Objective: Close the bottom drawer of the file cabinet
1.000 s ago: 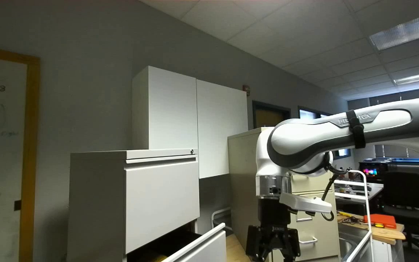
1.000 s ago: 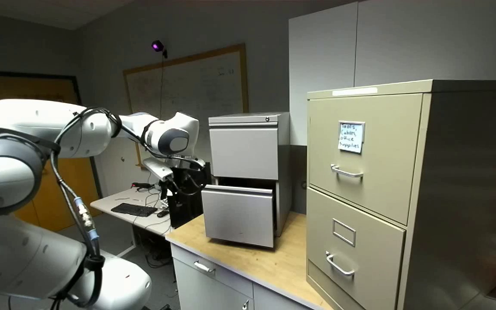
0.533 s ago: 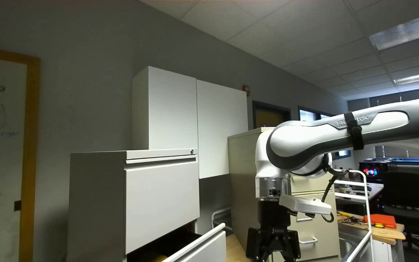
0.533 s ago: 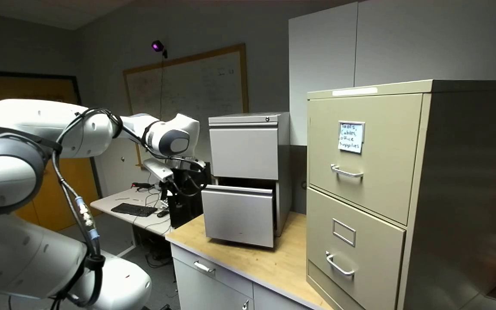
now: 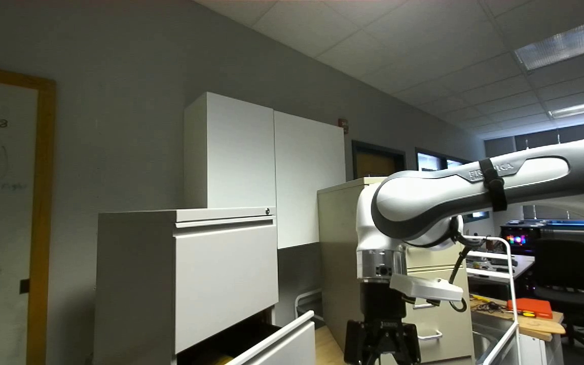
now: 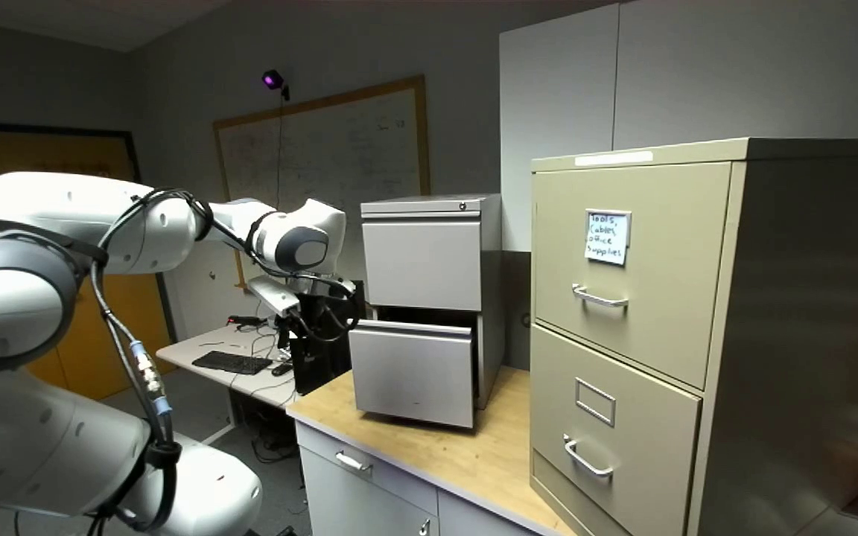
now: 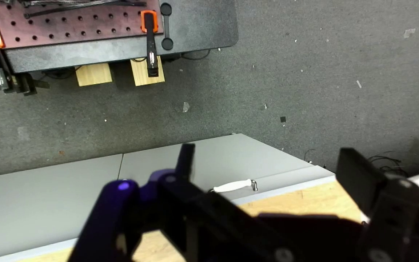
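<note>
The file cabinet (image 5: 226, 284) is pale grey-white and stands on a wooden counter; it also shows in an exterior view (image 6: 421, 264). Its upper drawer is shut. The bottom drawer (image 6: 412, 376) is pulled part way out, with a dark gap above its rim; it also shows at the lower edge in an exterior view (image 5: 292, 344). Something yellow lies inside it. My gripper (image 5: 382, 352) points down, apart from the drawer and in front of it. In the wrist view my gripper (image 7: 269, 167) has its fingers wide apart with nothing between them. The drawer is out of the wrist view.
The wooden counter (image 6: 474, 454) bears the cabinet and a taller beige cabinet (image 6: 623, 342) beside it. A white cupboard (image 5: 309, 177) hangs behind. A desk (image 6: 205, 350) with a keyboard stands beyond the arm. The wrist view shows a black table (image 7: 202, 29) with clamps.
The arm and gripper have sunk by a very small amount. The gripper stays open. The bottom drawer and the cabinet have not moved.
</note>
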### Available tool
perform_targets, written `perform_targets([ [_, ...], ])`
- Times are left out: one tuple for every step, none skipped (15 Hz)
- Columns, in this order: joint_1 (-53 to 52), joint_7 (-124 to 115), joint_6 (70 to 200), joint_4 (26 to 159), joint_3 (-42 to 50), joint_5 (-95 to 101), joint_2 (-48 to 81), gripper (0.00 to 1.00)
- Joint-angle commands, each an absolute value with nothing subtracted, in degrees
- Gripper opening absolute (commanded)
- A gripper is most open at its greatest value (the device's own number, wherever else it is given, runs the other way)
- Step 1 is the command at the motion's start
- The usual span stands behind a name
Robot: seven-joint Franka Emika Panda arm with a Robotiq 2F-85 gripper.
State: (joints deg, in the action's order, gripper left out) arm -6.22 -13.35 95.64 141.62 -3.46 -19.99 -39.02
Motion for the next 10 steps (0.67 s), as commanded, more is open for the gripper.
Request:
perform_targets([
  [-4.0, -13.3, 97.7, 140.8, -4.8, -19.8, -39.1, 1.00],
  [-4.1, -13.0, 98.6, 140.4, -4.8, -20.1, -38.7, 1.00],
  [-4.0, -13.0, 99.4, 140.1, -5.1, -19.8, -38.3, 1.00],
  [-4.0, -12.4, 100.6, 139.0, -5.1, -19.7, -37.2, 1.00],
  [-4.3, -12.2, 99.4, 138.7, -4.8, -20.1, -37.0, 1.00],
  [-4.6, -12.3, 98.0, 138.6, -4.5, -20.9, -36.9, 1.00],
  [-4.7, -12.7, 95.4, 141.5, -4.5, -20.5, -39.0, 1.00],
  [-4.3, -12.8, 95.8, 141.5, -4.5, -20.3, -39.0, 1.00],
  [-4.0, -12.8, 95.9, 141.5, -4.5, -20.3, -39.0, 1.00],
  [-3.7, -12.8, 96.0, 141.5, -4.5, -20.2, -39.0, 1.00],
])
